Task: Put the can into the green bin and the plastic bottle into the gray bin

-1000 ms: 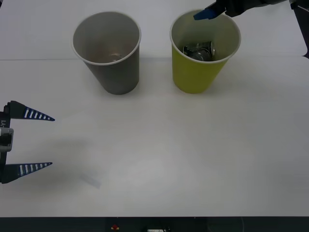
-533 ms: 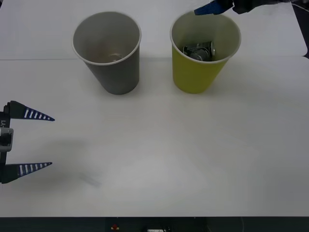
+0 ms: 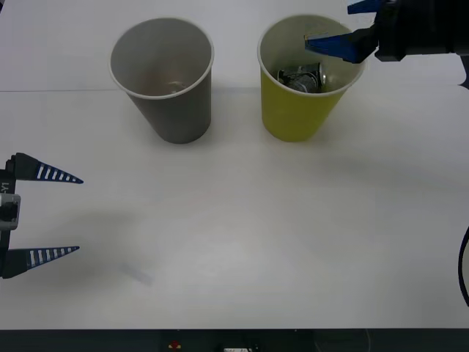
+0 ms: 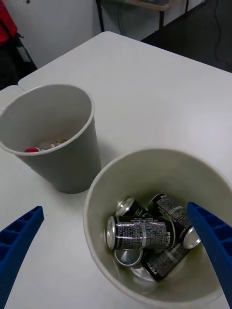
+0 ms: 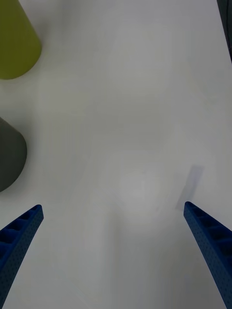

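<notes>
The left gripper (image 3: 77, 214) is parked over the table (image 3: 242, 220) near its left edge, fingers spread wide and empty; it shows no change over the last second. The gray bin (image 3: 163, 77) stands toward the far edge, left of the green bin (image 3: 309, 77); an item with a red cap lies in its bottom. The can (image 4: 140, 233) lies inside the green bin among other cans. The right gripper (image 3: 338, 28), which was at the bin's far rim a second ago, has swung to the right side of the rim. Its fingers are wide apart and hold nothing. Judgement: both placements appear complete, and the right arm is withdrawing.
</notes>
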`<act>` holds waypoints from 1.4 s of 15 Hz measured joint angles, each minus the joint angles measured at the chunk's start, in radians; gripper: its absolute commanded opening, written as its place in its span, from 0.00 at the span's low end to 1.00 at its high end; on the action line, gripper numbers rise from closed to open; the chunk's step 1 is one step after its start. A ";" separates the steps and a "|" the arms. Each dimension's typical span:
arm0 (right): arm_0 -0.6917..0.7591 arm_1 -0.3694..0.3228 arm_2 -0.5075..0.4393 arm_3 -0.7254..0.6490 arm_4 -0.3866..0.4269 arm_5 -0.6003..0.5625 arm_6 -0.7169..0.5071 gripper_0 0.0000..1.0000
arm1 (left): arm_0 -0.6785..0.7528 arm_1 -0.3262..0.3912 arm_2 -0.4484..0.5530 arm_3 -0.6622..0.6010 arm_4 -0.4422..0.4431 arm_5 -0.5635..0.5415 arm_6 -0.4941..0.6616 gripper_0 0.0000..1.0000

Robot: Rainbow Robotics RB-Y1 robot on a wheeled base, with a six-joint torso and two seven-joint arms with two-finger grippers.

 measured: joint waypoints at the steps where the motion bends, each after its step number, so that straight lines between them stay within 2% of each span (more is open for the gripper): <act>1: 0.032 0.000 -0.005 -0.036 -0.020 0.000 0.002 1.00 | 0.000 0.000 0.000 0.000 0.000 0.000 0.000 1.00; 9: 0.316 0.000 -0.055 -0.265 -0.181 0.059 0.060 1.00 | 0.000 0.000 0.000 0.000 0.000 0.000 0.000 1.00; 17: 0.553 0.000 -0.107 -0.275 -0.368 0.114 0.389 1.00 | 0.000 0.000 0.000 0.000 0.000 0.000 0.000 1.00; 21: 0.658 -0.033 -0.115 -0.275 -0.376 0.123 0.527 1.00 | 0.000 0.000 0.000 0.000 0.000 0.000 0.000 1.00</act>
